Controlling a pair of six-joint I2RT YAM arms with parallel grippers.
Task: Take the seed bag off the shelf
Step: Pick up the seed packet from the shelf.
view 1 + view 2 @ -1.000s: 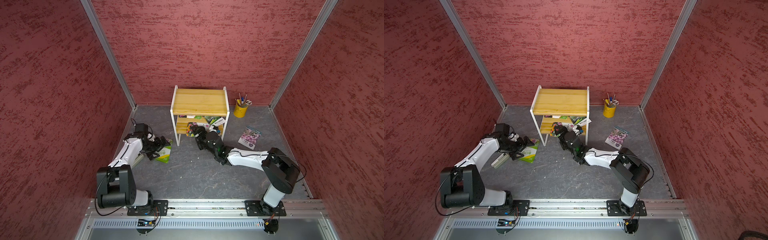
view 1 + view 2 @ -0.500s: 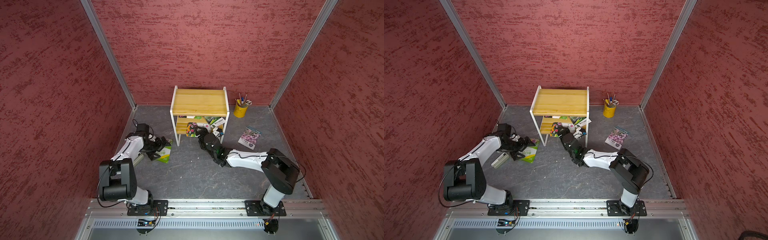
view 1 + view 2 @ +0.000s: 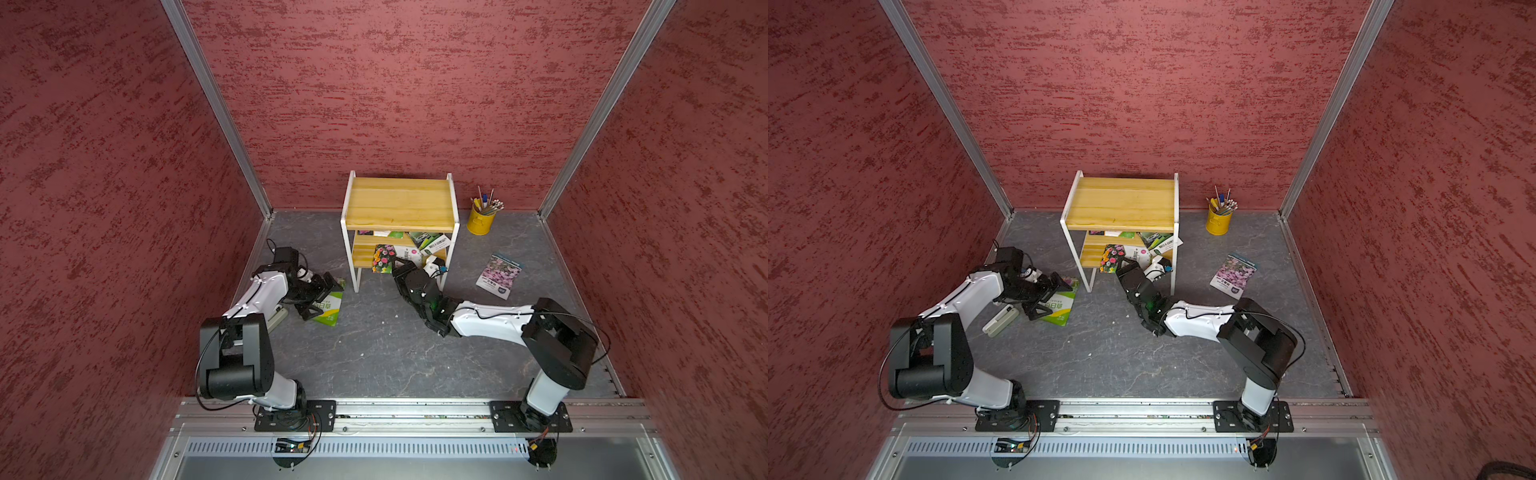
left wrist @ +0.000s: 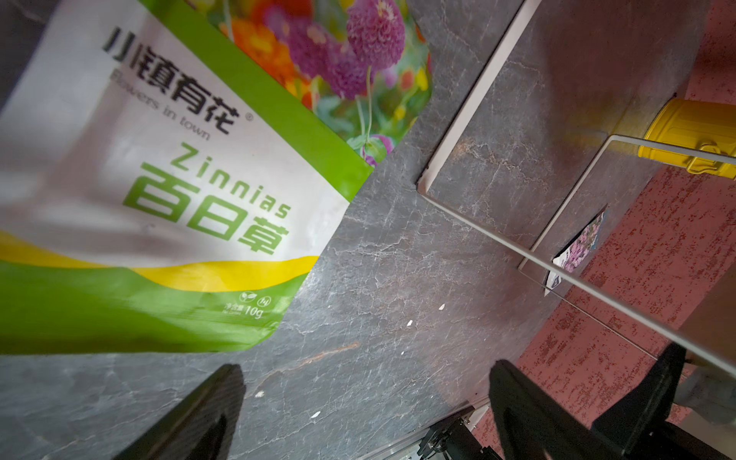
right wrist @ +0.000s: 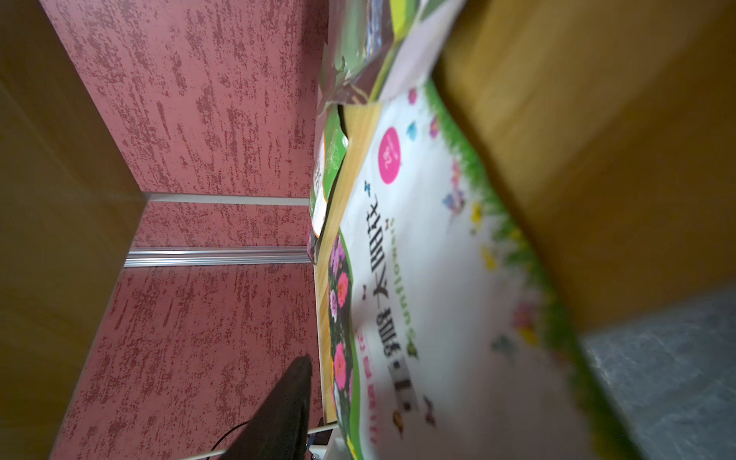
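**1. Left gripper** (image 3: 321, 297). The jaws are spread wide and nothing is held. In the left wrist view both fingers (image 4: 199, 414) are seen over bare floor, with the zinnia packet (image 4: 179, 179) lying flat just beyond the tips. The left arm is folded high over its base, and the forearm is laid low toward the shelf's left leg. A white oblong item (image 3: 1000, 320) is noted on the floor beside the forearm.

**2. Shelf** (image 3: 399, 203). Two wooden boards are set in a white frame against the back wall. Several packets (image 3: 430, 241) are kept on the lower board.

**3. Seed bag** (image 3: 384, 258). It has a white face and a flower print. It lies on the lower board, with one end overhanging the front edge.

**4. Right gripper** (image 3: 398, 266). It is placed at the bag's overhanging end. One dark finger (image 5: 286, 398) is seen just beside the printed face. The other finger is hidden, so whether the bag is pinched cannot be told. The right arm is stretched low over the floor from its base.

**5. Purple-flowered packet** (image 3: 498, 276). It lies flat on the floor right of the shelf, well apart from both grippers.

**6. Yellow pencil cup** (image 3: 481, 220). It stands upright near the back wall.
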